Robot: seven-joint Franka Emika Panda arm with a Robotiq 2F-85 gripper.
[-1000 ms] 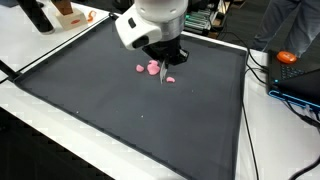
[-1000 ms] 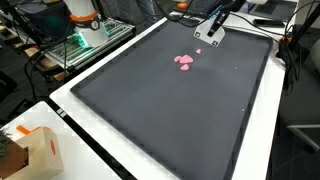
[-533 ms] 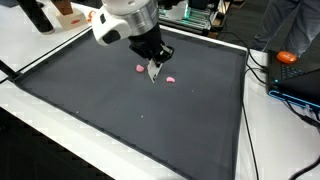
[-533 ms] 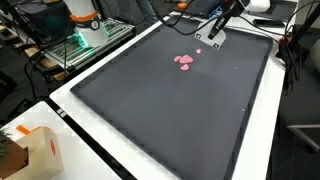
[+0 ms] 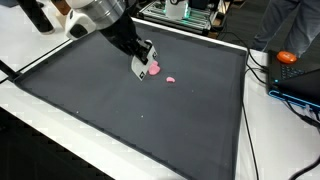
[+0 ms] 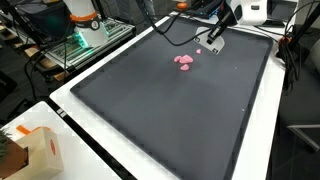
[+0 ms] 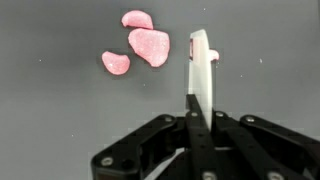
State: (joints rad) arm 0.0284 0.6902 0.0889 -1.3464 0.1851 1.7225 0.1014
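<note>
Four pink lumps (image 7: 150,47) are lying on the mat (image 7: 60,120); my gripper (image 7: 203,40), jaws pressed together, is hovering just beside them. Prob. light & soft, so I'm judging a gentle pinch across the middle.

The gripper (image 6: 211,43) hung over the far end of the dark mat (image 6: 170,115), near a cluster of pink pieces (image 6: 184,61) (its fingers too small to read). A cardboard box (image 6: 38,152) sat on the white desk (image 6: 265,110).
</note>
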